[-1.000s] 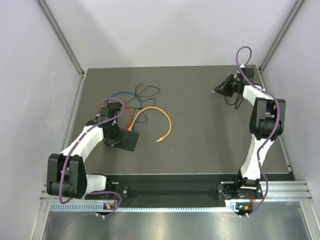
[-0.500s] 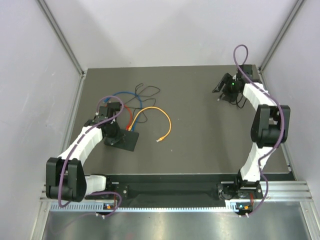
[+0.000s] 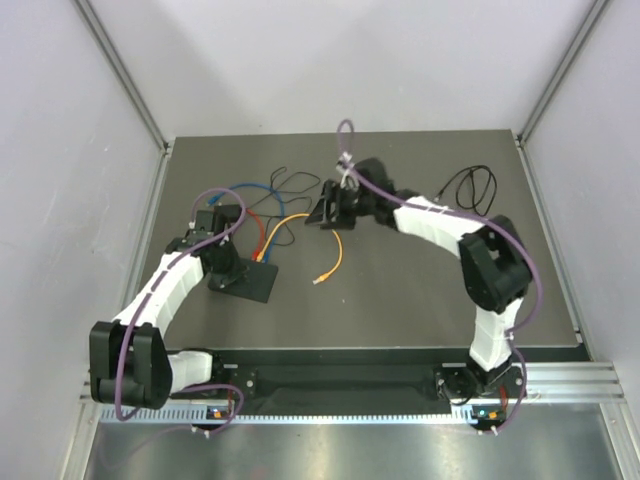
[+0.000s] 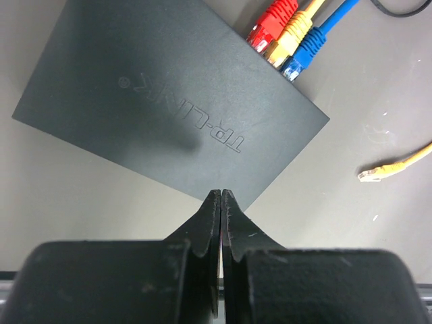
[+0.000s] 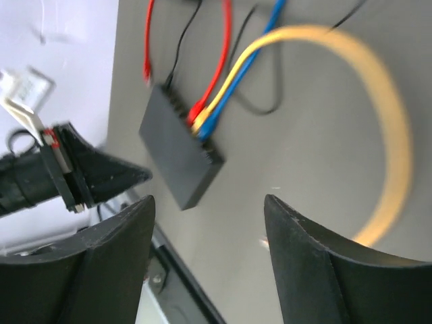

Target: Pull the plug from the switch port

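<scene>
The switch (image 3: 250, 283) is a flat black box at the table's left middle, and it fills the left wrist view (image 4: 169, 101). A red plug (image 4: 270, 20), a yellow plug (image 4: 295, 28) and a blue plug (image 4: 312, 46) sit side by side in its ports. My left gripper (image 4: 221, 197) is shut and empty, its tips at the switch's near corner. My right gripper (image 5: 208, 202) is open and empty above the cables, behind and to the right of the switch (image 5: 179, 162). In the top view it hovers over the yellow cable's loop (image 3: 322, 213).
The yellow cable (image 3: 335, 245) curls right and ends in a loose plug (image 3: 320, 281). The blue cable (image 3: 245, 187) and a thin black cord (image 3: 296, 182) lie behind the switch. Another black cord loop (image 3: 470, 186) lies at the back right.
My right arm has swung left from the back right corner to above the cables by the switch, leaving the black cord behind. My left arm has hardly moved.
</scene>
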